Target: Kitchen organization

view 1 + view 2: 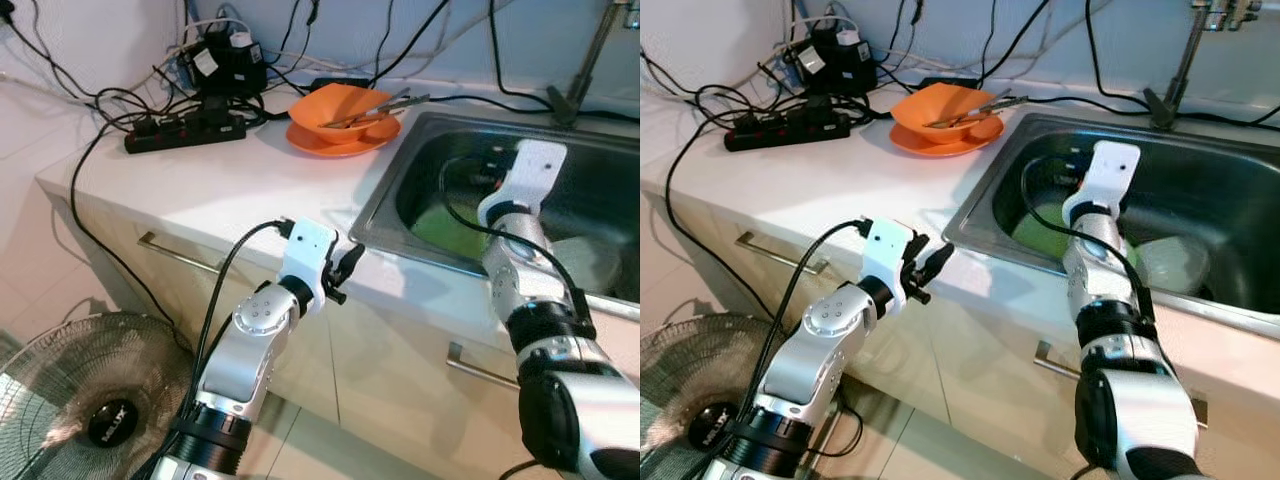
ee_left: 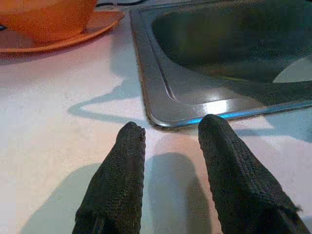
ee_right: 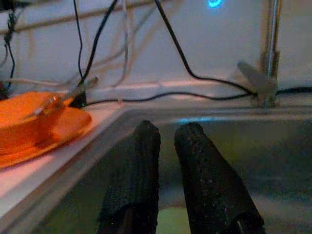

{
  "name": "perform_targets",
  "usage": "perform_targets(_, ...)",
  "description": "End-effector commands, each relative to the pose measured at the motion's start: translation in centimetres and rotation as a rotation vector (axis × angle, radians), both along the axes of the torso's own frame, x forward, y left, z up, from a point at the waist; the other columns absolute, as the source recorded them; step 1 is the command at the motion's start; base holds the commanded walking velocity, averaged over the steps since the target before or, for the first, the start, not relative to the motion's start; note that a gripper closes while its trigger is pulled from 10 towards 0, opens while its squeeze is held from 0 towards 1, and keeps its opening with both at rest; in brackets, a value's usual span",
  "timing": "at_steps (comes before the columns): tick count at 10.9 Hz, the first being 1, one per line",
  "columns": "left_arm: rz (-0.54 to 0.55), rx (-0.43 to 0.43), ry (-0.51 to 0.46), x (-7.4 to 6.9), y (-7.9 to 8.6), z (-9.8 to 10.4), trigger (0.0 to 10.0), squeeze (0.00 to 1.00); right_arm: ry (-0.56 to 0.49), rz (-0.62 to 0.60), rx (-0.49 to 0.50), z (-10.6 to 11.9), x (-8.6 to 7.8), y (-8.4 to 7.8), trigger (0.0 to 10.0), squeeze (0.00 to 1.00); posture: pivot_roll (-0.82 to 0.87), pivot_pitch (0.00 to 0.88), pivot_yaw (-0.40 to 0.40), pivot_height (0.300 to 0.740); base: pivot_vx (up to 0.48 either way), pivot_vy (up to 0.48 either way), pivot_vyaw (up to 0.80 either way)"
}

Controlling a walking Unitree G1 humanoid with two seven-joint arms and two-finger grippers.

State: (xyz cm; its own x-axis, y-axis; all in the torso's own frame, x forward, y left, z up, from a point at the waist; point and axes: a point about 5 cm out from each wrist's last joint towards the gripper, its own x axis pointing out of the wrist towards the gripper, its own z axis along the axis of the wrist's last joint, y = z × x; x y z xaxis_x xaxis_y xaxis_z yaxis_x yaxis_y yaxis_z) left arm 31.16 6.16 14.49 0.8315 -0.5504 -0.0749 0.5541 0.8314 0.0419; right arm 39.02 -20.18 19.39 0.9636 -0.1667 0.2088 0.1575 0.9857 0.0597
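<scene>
White countertop (image 1: 200,180), front edge: left gripper (image 2: 168,141), fingers parted, empty, tips near the steel sink (image 1: 400,170) corner. Sink basin: right gripper (image 3: 168,134), fingers slightly apart, grasping nothing, held above a green plate (image 1: 1035,240) and a pale dish (image 1: 1170,262). At 11 o'clock from the sink: orange bowl (image 1: 335,108) on orange plate (image 1: 345,140), utensils (image 1: 385,108) inside. Further at 10 o'clock: black power strip (image 1: 185,130), tangled cables. Floor: fan (image 1: 80,400).
</scene>
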Motion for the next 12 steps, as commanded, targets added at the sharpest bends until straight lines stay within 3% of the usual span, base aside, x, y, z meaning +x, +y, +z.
perform_targets(1,0.02,0.007,-0.01,0.0,0.4,-0.3,10.0,0.0,-0.042,0.004,0.001,0.6,-0.3,0.0,10.0,0.0,0.06,0.024,0.097,0.74,0.0,0.0,0.0)
perform_targets(4,0.116,0.008,-0.142,0.7,1.4,0.8,10.0,0.0,-0.163,0.114,-0.044,2.1,-2.4,2.4,10.0,0.0,0.05,0.037,0.094,0.74,0.0,0.0,0.0)
perform_targets(5,0.195,0.009,-0.233,1.2,2.2,1.7,10.0,0.0,-0.2,0.174,-0.057,2.0,-4.3,3.4,10.0,0.0,0.03,0.047,0.094,0.74,0.0,0.0,0.0)
perform_targets(8,0.286,-0.029,-0.317,1.6,3.3,2.7,10.0,0.0,-0.081,0.154,-0.066,-2.6,-6.9,3.7,10.0,0.0,0.04,0.061,0.098,0.74,0.0,0.0,0.0)
perform_targets(11,0.319,-0.04,-0.309,2.1,3.6,2.2,10.0,0.0,-0.077,0.159,-0.023,-2.4,-7.2,4.6,10.0,0.0,0.04,0.062,0.1,0.74,0.0,0.0,0.0)
perform_targets(12,0.324,-0.04,-0.312,2.2,3.7,2.1,10.0,0.0,-0.074,0.165,-0.016,-2.2,-7.1,5.1,10.0,0.0,0.04,0.064,0.101,0.74,0.0,0.307,-0.79)
